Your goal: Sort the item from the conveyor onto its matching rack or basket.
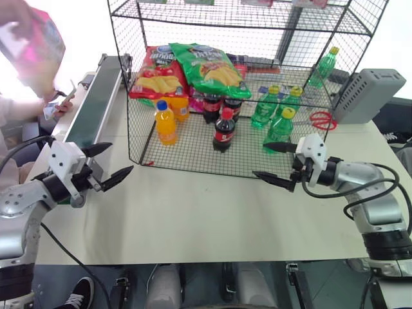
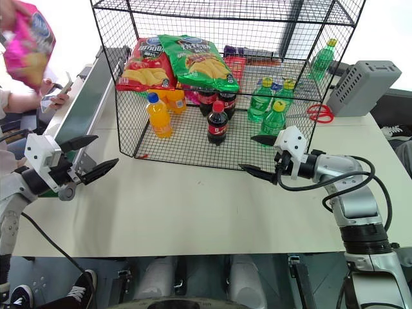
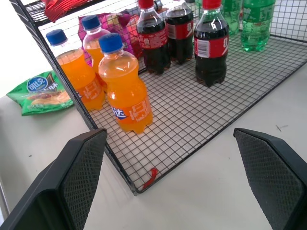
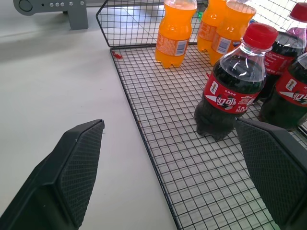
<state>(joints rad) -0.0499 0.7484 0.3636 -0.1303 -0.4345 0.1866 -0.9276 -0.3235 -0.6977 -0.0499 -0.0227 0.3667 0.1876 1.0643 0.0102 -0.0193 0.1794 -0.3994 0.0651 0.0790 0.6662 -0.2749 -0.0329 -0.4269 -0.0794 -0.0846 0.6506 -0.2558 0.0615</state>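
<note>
Both robot hands sit nearest, low over the white bench (image 1: 193, 219), each spread wide and holding nothing. From the left hand (image 1: 106, 168), at about eight o'clock in the head view, the dark-green conveyor (image 1: 96, 103) runs away toward eleven o'clock just beside it. From the right hand (image 1: 275, 162), at about four o'clock, the fingers point across at the front edge of the black wire rack (image 1: 193, 161), which stands just beyond both hands at twelve o'clock.

On the rack's bottom tier I count three orange soda bottles (image 3: 123, 86) with blue caps, three dark cola bottles (image 4: 232, 86) with red caps and red labels, and three green bottles (image 1: 280, 125) with yellow caps on that tier; a fourth green bottle (image 1: 325, 64) stands further back at one o'clock. One red crisp bag (image 1: 153, 74) and one green crisp bag (image 1: 209, 67) lie on the tier above. The cola label writing is not readable. A second small green packet (image 3: 41, 93) with a round blue logo lies on the bench outside the rack wall.

Up at ten o'clock, a person's hand (image 1: 16, 13) holds the magenta-pink crisp bag (image 1: 40, 48) in the air above the conveyor's side, well apart from both robot hands. A grey box (image 1: 367, 93) and a red ring-shaped thing (image 1: 322, 119) lie at two o'clock.
</note>
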